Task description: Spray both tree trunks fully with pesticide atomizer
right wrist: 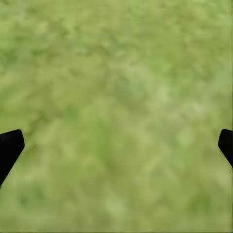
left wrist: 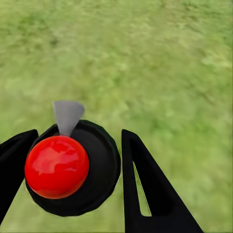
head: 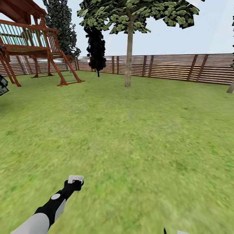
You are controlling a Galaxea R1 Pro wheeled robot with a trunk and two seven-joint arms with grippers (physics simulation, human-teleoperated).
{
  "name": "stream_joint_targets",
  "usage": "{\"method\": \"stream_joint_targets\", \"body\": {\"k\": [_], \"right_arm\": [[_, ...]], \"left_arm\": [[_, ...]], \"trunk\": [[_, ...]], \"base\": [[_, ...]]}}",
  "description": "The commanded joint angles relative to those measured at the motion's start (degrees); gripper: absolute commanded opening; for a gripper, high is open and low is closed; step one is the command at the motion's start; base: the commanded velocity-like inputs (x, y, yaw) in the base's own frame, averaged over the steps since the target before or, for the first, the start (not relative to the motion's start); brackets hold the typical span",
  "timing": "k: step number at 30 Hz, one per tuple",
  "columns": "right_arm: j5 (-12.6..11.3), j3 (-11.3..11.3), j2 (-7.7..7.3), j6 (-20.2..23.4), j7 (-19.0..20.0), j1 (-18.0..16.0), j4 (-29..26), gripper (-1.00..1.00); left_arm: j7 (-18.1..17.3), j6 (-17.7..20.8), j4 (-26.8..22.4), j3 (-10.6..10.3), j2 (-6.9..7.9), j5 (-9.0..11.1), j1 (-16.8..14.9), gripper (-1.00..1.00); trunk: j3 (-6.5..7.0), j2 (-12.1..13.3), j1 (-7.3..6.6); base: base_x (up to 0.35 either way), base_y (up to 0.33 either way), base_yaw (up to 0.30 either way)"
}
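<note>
My left fingers (left wrist: 73,179) were clamped round the pesticide atomizer (head: 75,179) — held out over the grass, nozzle forward, ready to aim. The tree (head: 129,55) stood far ahead by the fence (head: 182,66). My right fingers (right wrist: 116,145) hung wide apart, holding nothing.

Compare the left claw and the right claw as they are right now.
The left claw is shut on the pesticide atomizer, its fingers close beside the black body; the right claw is open and holds nothing, its fingers spread wide apart. Both have black fingers and hang over the grass.
</note>
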Motion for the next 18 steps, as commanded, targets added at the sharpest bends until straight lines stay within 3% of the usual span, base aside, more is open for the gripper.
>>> {"method": "stream_joint_targets", "body": {"k": [1,18], "right_arm": [[0.0,0.0,0.0,0.0,0.0,0.0,0.0,1.0],[0.0,0.0,0.0,0.0,0.0,0.0,0.0,1.0]], "left_arm": [[-0.01,0.05,-0.01,-0.01,0.0,0.02,0.0,-1.0],[-0.05,-0.1,-0.06,0.04,0.18,0.08,0.01,-1.0]], "trunk": [[0.0,0.0,0.0],[0.0,0.0,0.0]], "base": [[0.332,-0.11,0.0],[0.332,-0.11,0.0]]}}
